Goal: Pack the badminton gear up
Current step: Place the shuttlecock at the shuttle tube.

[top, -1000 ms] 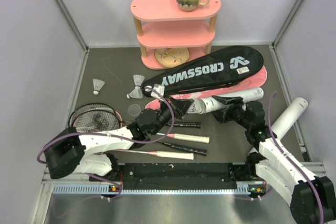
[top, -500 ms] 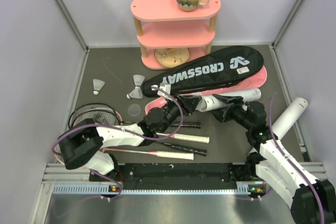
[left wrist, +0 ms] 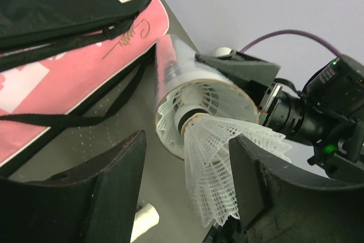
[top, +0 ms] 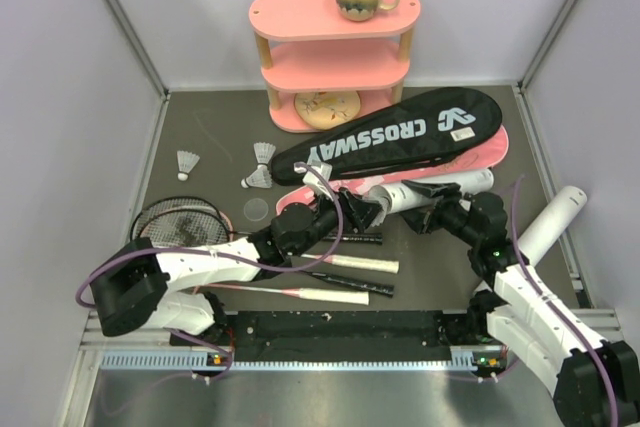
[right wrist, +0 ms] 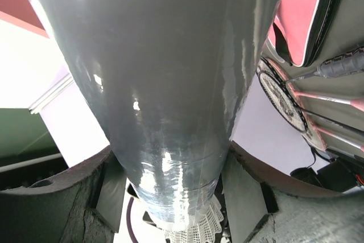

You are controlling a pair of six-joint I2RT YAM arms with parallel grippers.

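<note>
- Black CROSSWAY bag (top: 400, 132) lies slantwise on the table and serves as the reference for everything below.
- Pink bag (top: 486, 153) lies under it, its edge showing along the near side.
- White tube (top: 440, 187) is held up level in the air just in front of the CROSSWAY bag, open mouth toward the bag's narrow handle end.
- Right gripper (top: 432, 212): fingers clamped on that tube from both sides, close to its mouth. The wrist view shows the tube wall filling the gap between the pads.
- Shuttlecock (left wrist: 216, 157): cork end inside the tube mouth, feather skirt sticking out.
- Left gripper (left wrist: 185, 140): fingers spread wide to either side of the skirt. Whether the feathers touch the right-hand finger I cannot tell.
- Three loose shuttlecocks (top: 258, 179) lie beyond the bag's narrow end.
- Rackets (top: 345, 267) lie nearer than the bag, in front of its narrow end.
- Second tube (top: 555, 217) lies well off the bag's wide end, near side.
</note>
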